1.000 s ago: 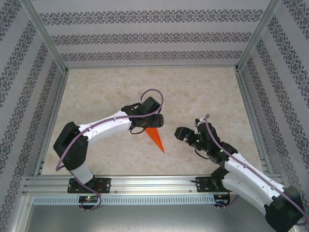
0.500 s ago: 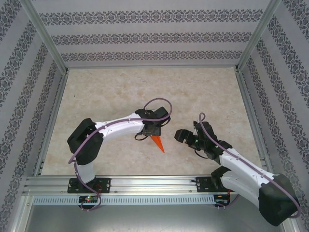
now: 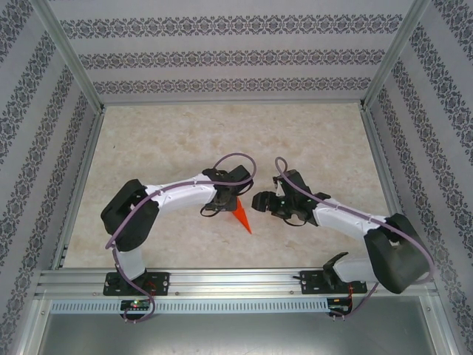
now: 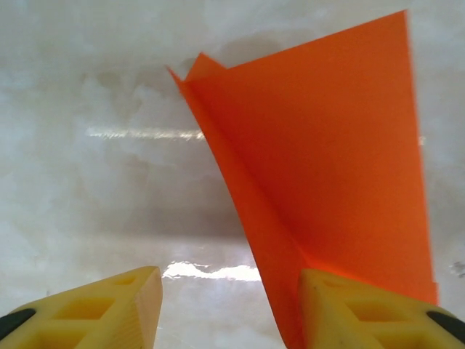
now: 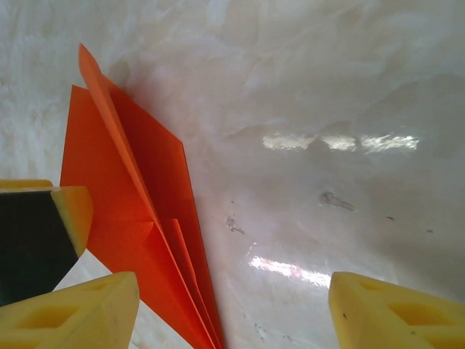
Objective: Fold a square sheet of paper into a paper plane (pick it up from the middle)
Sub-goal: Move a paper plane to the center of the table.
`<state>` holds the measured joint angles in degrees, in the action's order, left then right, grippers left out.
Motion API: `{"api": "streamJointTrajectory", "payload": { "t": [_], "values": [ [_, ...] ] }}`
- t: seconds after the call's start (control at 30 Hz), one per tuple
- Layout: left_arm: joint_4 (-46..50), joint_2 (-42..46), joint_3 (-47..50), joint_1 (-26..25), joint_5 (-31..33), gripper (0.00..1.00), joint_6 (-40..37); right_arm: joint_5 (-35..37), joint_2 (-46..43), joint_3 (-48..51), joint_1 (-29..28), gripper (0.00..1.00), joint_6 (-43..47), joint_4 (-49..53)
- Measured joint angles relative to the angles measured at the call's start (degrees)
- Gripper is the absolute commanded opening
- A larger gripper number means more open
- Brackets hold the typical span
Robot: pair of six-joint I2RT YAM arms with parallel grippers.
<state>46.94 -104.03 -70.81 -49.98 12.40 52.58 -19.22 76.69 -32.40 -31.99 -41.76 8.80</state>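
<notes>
Right tool [image 3: 259, 201] moved in beside paper plane [image 3: 242, 220].

Top looks down; close wrist views seemingly share paper plane [image 4: 327, 160].

The paper plane [image 3: 241, 219] lies on the surface [image 3: 222, 133], about midway between its left and right edges and nearer the near edge than the far one; its tip points toward the near edge, its wide end toward the far edge; the left end effector [image 3: 225, 201] sits over the wide end, reaching in from the left; the right end effector [image 3: 260, 201] is just right of the plane, facing the left one across it; in the left wrist view the plane runs forward from beside the finger [image 4: 363, 316] at that view's right; in the right wrist view it passes just inside the finger [image 5: 80, 313] at that view's left.
</notes>
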Motion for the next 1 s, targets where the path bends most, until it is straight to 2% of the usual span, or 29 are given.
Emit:
{"api": "streamJointTrajectory", "payload": {
  "t": [0.1,0.4,1.0],
  "values": [
    [-0.85,1.53,2.23,0.48,-0.37,0.48,0.02,-1.60,3.65,-1.51,-1.27,0.55,0.55,-0.42],
    [-3.54,4.63,6.58,1.33,-1.49,0.44,0.02,-4.76,9.49,-5.66,-5.14,0.55,2.25,-1.03],
    [-5.38,4.70,7.45,1.55,-2.08,0.43,-0.24,-7.28,14.14,-9.81,-6.27,0.56,3.34,-3.23]
  ]
}}
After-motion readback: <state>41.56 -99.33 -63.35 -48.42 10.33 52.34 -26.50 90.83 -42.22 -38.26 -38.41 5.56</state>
